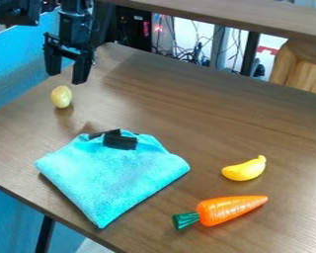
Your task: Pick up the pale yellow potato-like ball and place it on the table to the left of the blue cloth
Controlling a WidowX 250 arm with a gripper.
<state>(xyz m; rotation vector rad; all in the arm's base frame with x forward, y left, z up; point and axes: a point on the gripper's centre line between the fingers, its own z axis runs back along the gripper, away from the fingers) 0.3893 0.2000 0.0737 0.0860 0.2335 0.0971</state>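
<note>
Gripper (67, 79) hung over the far-left part of the table (187, 116), fingers spread wide, nothing between them. Nearest item was the yellow oval toy (61, 97), on the tabletop just below the fingertips in view; height gap was hard to judge. Folded turquoise cloth (121, 173) lay nearer the camera, black strip (120, 142) on it; toy banana (245, 170) and toy carrot (230, 209) sat beyond its right side. Looked like a no-load stage, approach or retreat unclear. Any pick there called for centring and a straight descent first.
</note>
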